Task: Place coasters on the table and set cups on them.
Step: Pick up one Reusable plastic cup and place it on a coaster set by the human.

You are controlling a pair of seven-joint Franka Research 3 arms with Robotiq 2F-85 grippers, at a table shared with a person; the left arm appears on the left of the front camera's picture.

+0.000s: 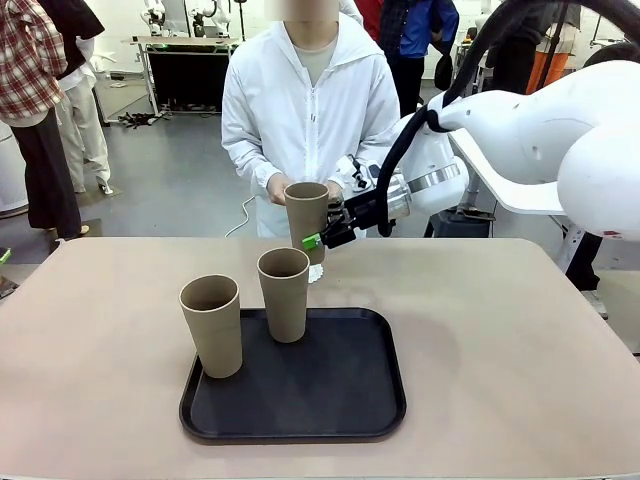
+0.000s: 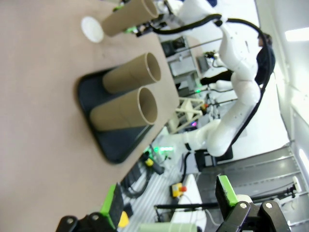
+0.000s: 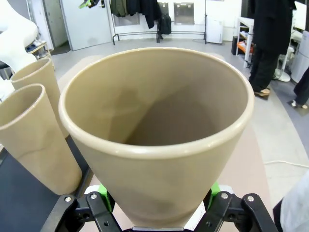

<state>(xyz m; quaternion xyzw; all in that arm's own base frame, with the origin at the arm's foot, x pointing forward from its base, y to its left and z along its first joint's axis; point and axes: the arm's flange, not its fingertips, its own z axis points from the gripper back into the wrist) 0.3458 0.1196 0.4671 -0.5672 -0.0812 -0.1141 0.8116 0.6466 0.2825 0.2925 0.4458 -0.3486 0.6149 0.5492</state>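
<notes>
My right gripper (image 1: 320, 238) is shut on a tall tan cup (image 1: 306, 208) at the far middle of the beige table (image 1: 500, 330). The cup stands upright, its base right at a white lacy coaster (image 1: 316, 272); contact cannot be judged. In the right wrist view this cup (image 3: 159, 130) sits between the green pads (image 3: 215, 189) of my right gripper (image 3: 157, 205). Two more cups (image 1: 212, 325) (image 1: 284, 293) stand on the black tray (image 1: 330, 400). My left gripper (image 2: 169, 200) hangs open and empty, off to the side. It looks across the coaster (image 2: 91, 29) and the tray's cups (image 2: 130, 79) (image 2: 123, 113).
A person in a white jacket (image 1: 310, 100) stands at the table's far edge, hands (image 1: 278, 188) just behind the held cup. The tray lies near the front middle. Bare tabletop stretches left and right of it.
</notes>
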